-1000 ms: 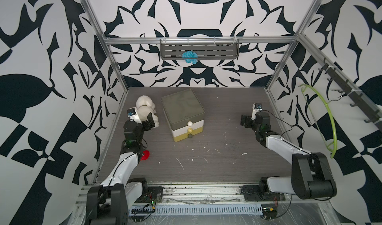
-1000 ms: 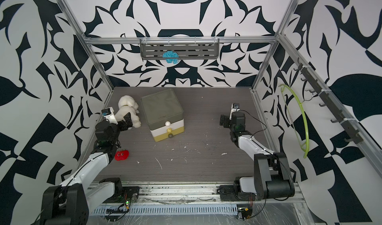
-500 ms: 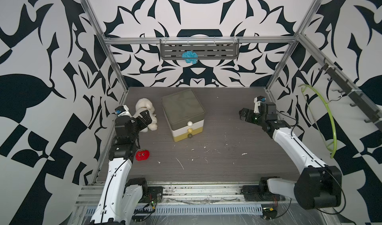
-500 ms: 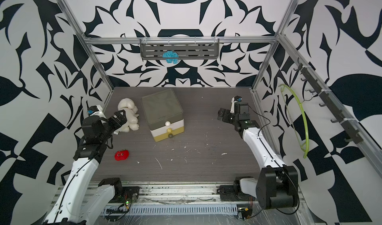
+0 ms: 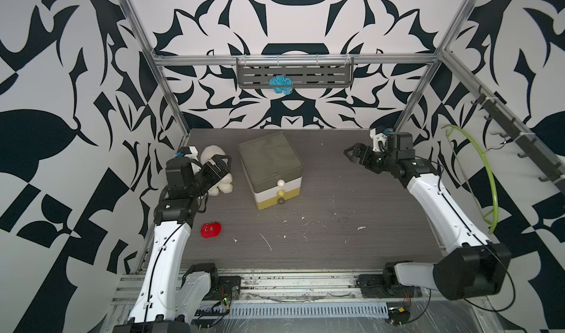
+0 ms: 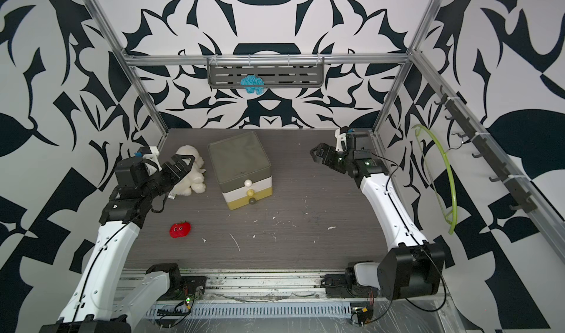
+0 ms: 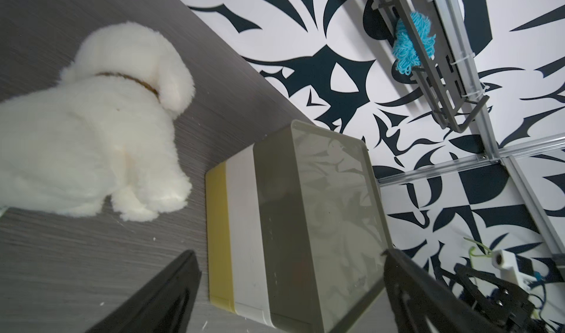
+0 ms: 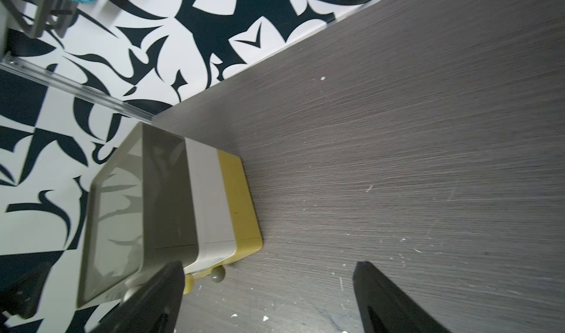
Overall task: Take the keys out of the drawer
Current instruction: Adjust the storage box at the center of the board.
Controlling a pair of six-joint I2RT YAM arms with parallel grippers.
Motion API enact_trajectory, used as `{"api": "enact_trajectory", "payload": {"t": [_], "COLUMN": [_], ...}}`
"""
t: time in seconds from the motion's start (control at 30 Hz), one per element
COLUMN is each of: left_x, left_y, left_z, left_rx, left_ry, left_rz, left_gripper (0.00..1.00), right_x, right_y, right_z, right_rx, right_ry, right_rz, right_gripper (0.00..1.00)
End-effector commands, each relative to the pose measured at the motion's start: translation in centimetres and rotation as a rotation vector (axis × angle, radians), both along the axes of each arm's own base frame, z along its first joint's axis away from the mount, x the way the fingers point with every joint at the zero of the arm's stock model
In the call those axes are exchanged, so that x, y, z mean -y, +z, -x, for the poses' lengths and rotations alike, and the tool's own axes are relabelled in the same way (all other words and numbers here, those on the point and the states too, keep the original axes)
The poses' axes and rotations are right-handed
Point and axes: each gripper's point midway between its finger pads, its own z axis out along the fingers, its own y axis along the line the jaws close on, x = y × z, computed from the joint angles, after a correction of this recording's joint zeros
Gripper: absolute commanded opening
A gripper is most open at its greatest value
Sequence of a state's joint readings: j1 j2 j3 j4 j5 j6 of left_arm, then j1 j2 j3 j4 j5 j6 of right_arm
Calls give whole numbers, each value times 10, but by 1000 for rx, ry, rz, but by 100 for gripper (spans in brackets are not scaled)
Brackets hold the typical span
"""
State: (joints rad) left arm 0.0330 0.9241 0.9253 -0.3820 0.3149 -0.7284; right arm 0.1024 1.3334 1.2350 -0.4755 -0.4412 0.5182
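**Both arms up and aimed at the drawer unit, drawers shut, keys not in view**

- Keys: not visible in any view. The drawer unit [image 5: 269,160] [image 6: 238,160] sits mid-table towards the back. All three drawers are flush: grey-green top drawer [image 5: 269,184] with a white knob, white middle drawer [image 5: 269,195], yellow bottom drawer [image 5: 267,205]. Can't tell which one holds the keys.
- Left gripper [image 5: 223,166] [image 6: 186,168]: jaws spread wide, nothing between them. A second ago the arm is lower, with the wrist beside the plush dog. Now it is raised and stretched out, pointing at the unit's left side. In both top views it overlaps the white plush dog [image 5: 224,187] [image 6: 195,184]. The left wrist view shows the fingers [image 7: 171,288] apart from the dog [image 7: 91,132].
- Right gripper [image 5: 348,155] [image 6: 314,155]: jaws also wide apart, gripping nothing. The arm has lifted and reached further back than a second ago. It now points across the table [image 5: 336,239] at the unit, well apart from it. The right wrist view shows its fingers [image 8: 153,298] with the unit's right side beyond them.
- The red plush strawberry [image 5: 210,230] [image 6: 179,229] was half hidden by the left arm a second ago. It is now fully exposed, in the same spot near the left front.
- Unit hasn't moved; the dog has shifted slightly towards the front.
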Motion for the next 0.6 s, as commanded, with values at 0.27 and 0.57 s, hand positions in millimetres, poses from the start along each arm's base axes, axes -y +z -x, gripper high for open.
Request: {"api": "enact_trajectory", "payload": {"t": [0.27, 0.57], "left_x": [22, 30], "left_y": [7, -1], "left_z": [17, 11], "left_rx": [-90, -127], "left_ry": [-96, -142], "left_rz": [115, 140], "left_gripper": [99, 99], "right_x": [-82, -148], "right_y": [38, 37], "right_z": [0, 10], "right_rx": [-85, -137], "right_ry": [227, 376], "right_rz": [-198, -211], "right_gripper": [92, 92]}}
